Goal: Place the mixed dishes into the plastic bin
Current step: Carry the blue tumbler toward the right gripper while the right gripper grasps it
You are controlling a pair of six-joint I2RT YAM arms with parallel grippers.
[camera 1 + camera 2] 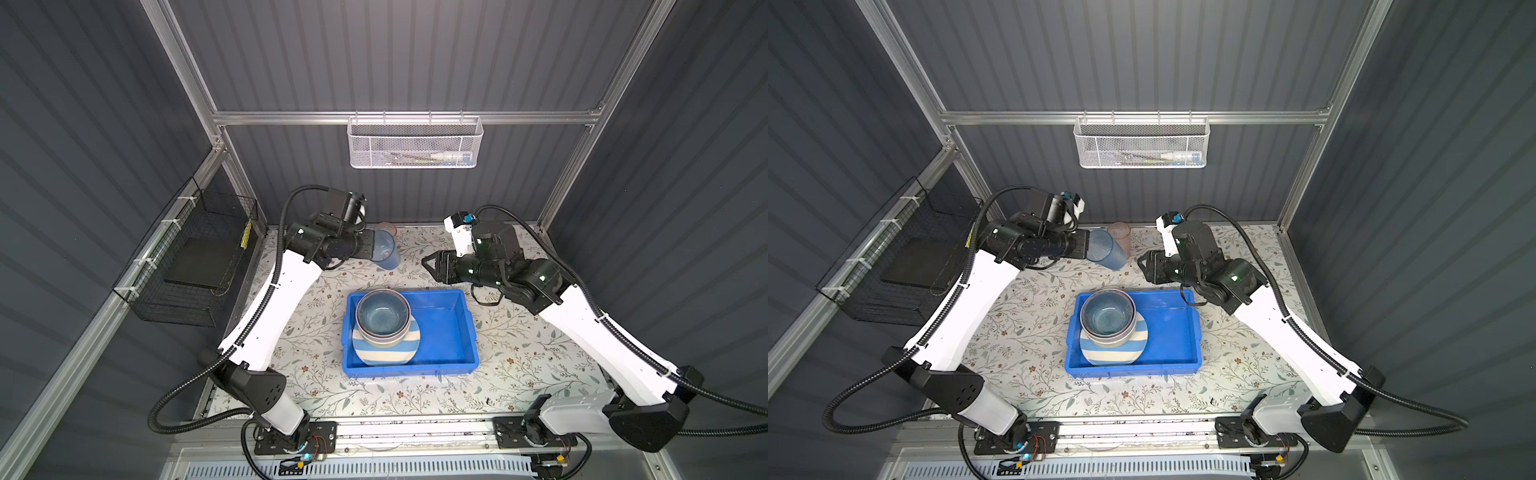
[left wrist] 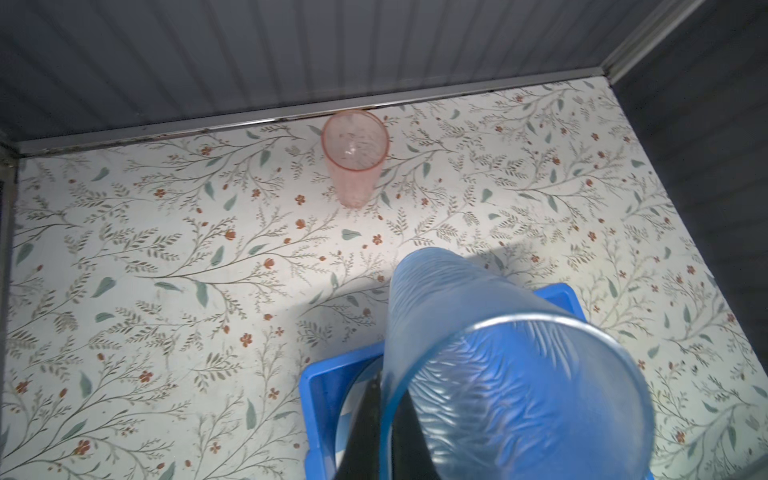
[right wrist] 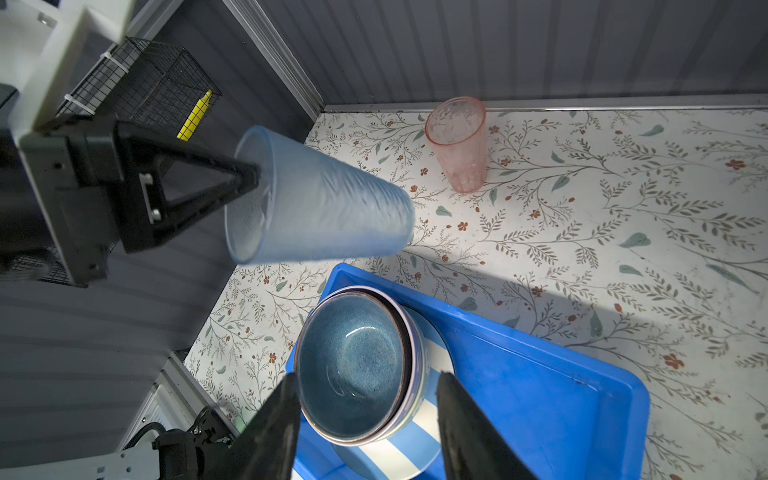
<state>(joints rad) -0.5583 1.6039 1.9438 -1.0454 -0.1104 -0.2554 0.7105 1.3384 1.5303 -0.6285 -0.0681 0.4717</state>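
The left gripper (image 3: 251,176) is clamped on the rim of the blue tumbler (image 3: 328,212), one finger inside the mouth and one outside. The tumbler sticks out from the fingertips, tilted, with its base pointing away from the hand and, it seems, clear of the table (image 1: 519,353), near the back edge. Just behind it the pink tumbler (image 3: 457,145) stands upright against that back edge. The plastic bin (image 1: 440,336) sits mid-table, on the front side of the held tumbler. In its left half lies a blue-white striped plate (image 1: 374,353) with the dark blue bowl (image 1: 382,318) nested in other bowls on top. The right gripper (image 1: 427,262) hovers near the bin's back right corner, jaws apart and empty.
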